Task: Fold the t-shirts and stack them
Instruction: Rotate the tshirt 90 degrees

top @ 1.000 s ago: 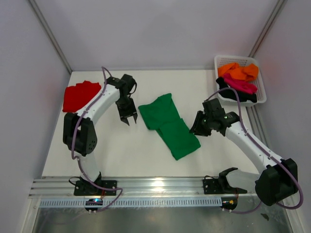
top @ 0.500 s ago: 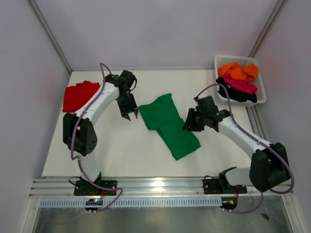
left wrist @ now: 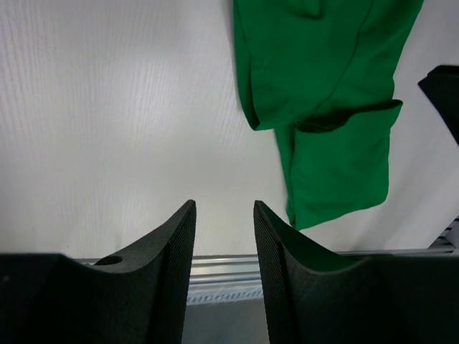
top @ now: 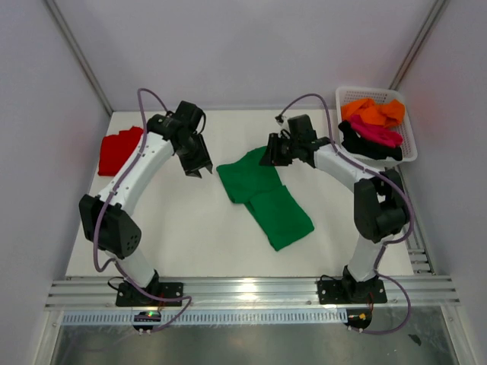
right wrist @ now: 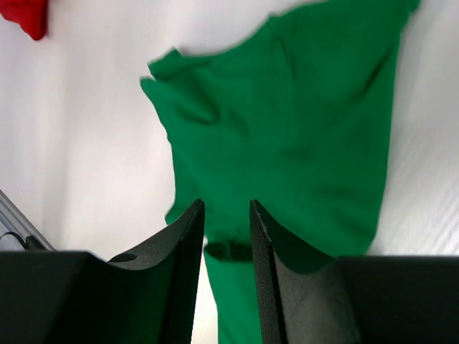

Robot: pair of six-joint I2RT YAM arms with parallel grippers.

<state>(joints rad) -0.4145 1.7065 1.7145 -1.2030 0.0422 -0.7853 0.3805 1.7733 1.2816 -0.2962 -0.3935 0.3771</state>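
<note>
Green t-shirt (top: pixel 266 201) is laid flat mid-frame on desk (top: pixel 175 236), long axis from upper centre to lower right. It looks already narrowed lengthwise, w/ a tucked flap seen mid-length in left wrist view. Red t-shirt (top: pixel 114 152) is parked upper left and looks folded. Orange, magenta and black ones are heaped in basket (top: pixel 370 90), upper right.

Left fingers (top: pixel 201 166): part-open, nothing held, over bare desk just left of the shirt's upper-left corner. Right fingers (top: pixel 271 156): part-open, nothing held, over the shirt's upper-right corner. In right wrist view green cloth is seen through the gap.

Step in hand, as judged: the two upper corners are to be pinched for a cross fold toward the lower-right end.

To be done well:
- Left side to be shifted right until the corner sits btwn the fingers; nothing is gained by a pinch on bare desk.
- All layers at each corner to be caught, else the lengthwise fold prob opens on lift.
- Both corners to be lifted together, level, cloth kept lightly taut btwn arms.
- Upper edge to be laid on the lower-right hem, edges matched, before release.
- Height over cloth can't be told from these views, so descent is best made slow.
</note>
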